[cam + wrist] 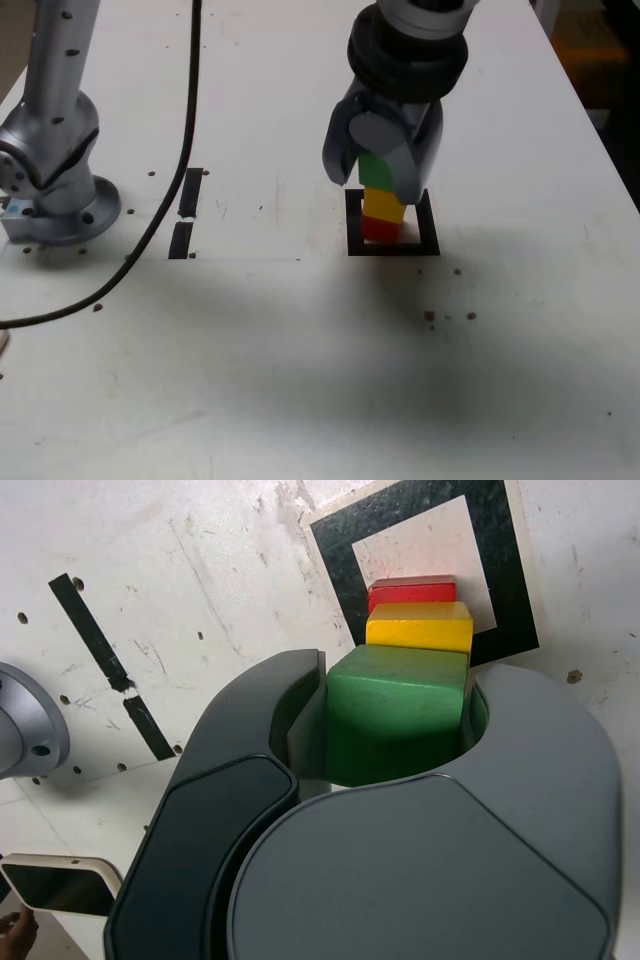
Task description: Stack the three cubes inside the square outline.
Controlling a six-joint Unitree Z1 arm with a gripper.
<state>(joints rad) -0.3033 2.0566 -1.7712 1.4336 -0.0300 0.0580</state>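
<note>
Inside the square outline (395, 248) (336, 552) the three cubes stand in one column. The red cube (378, 231) (410, 588) is at the bottom, on the white centre. On it sits the yellow cube (384, 206) (420, 630). The green cube (374, 170) (395, 720) is on top, and my gripper (380, 175) (395, 730) is shut on it, a jaw on each side. Whether green rests fully on yellow I cannot tell. The stack leans slightly toward the outline's near-left part in the exterior view.
The arm's silver base (55, 195) stands at the exterior view's left, with a black cable (165, 210) curving past it. Two short black tape strips (190, 192) (180, 241) lie left of the square. A white-edged dark slab (58, 884) and a person's fingertip (14, 935) show in the wrist view.
</note>
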